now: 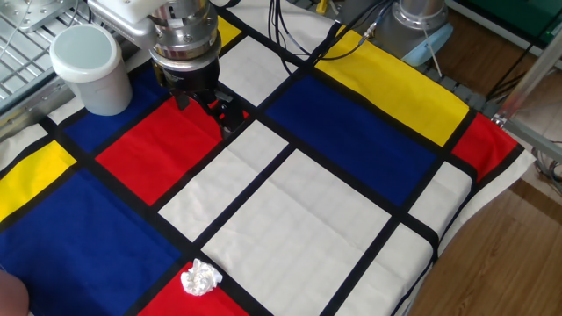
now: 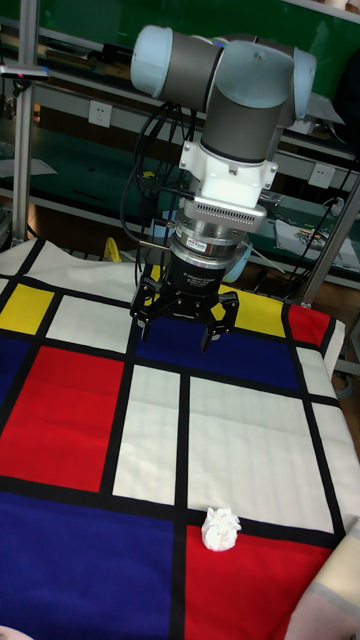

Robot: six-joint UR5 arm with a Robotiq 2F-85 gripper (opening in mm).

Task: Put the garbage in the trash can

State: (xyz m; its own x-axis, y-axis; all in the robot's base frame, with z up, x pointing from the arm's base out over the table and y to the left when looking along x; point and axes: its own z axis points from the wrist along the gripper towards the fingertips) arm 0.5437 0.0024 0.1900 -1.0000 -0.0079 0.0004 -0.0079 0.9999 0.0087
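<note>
The garbage is a small crumpled white paper wad lying near the front edge of the cloth, on the black line between a white and a red patch; the tall fixed view also shows the garbage. At the far left corner the trash can, a white cylindrical cup, stands upright. My gripper hangs just right of the can and far from the wad. In the tall fixed view the gripper has its fingers spread, open and holding nothing. The trash can is out of that view.
A checked cloth in red, blue, yellow and white covers the table. Black cables trail behind the arm. A metal rack stands at the far left. The table's right edge drops to a wooden floor.
</note>
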